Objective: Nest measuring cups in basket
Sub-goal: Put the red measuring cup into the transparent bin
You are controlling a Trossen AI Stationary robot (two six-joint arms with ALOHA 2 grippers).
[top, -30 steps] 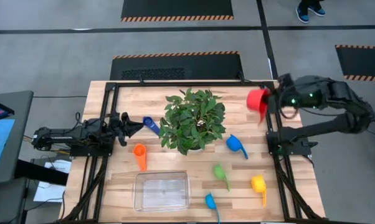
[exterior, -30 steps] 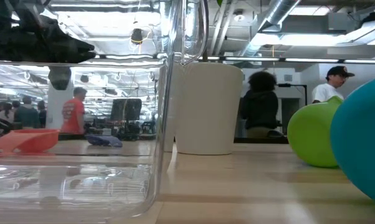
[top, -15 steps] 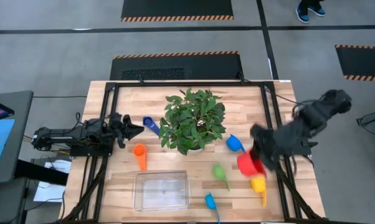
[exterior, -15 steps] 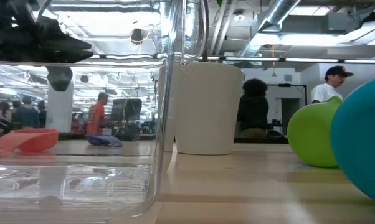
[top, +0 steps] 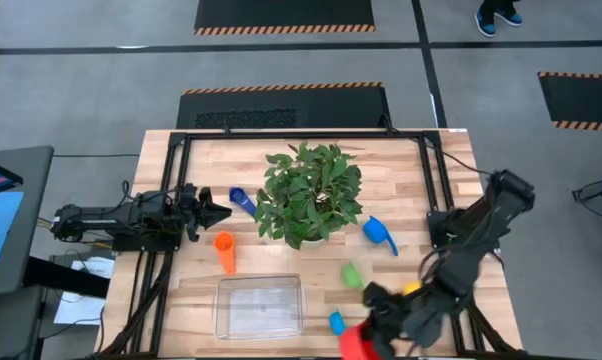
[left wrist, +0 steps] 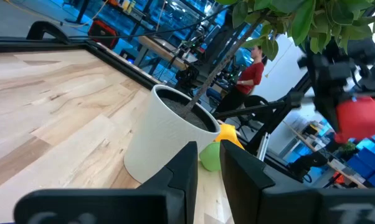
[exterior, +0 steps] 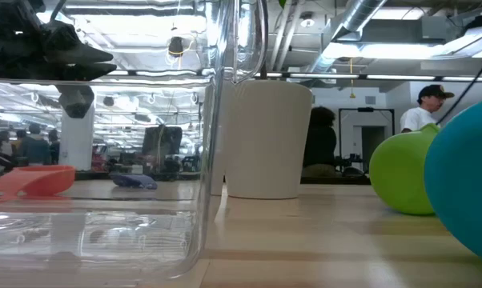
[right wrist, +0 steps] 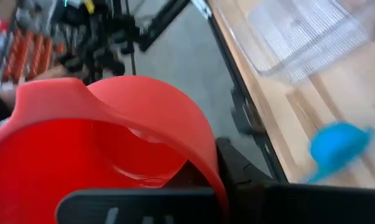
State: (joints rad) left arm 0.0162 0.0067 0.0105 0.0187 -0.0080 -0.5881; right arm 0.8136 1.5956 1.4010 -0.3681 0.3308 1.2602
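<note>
Wooden table [top: 311,290]; glossy red cup [right wrist: 106,149] clamped by right gripper [top: 376,325].

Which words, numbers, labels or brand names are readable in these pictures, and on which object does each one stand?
None can be read.
The red measuring cup, basket and white plant pot carry no visible print.
The striped floor mats show only a hazard pattern, no text.
Anything in the room behind is too blurred to read.

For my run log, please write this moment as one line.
right gripper: shut on red cup, front table edge | left gripper: idle, left side | basket: no cups inside
</note>
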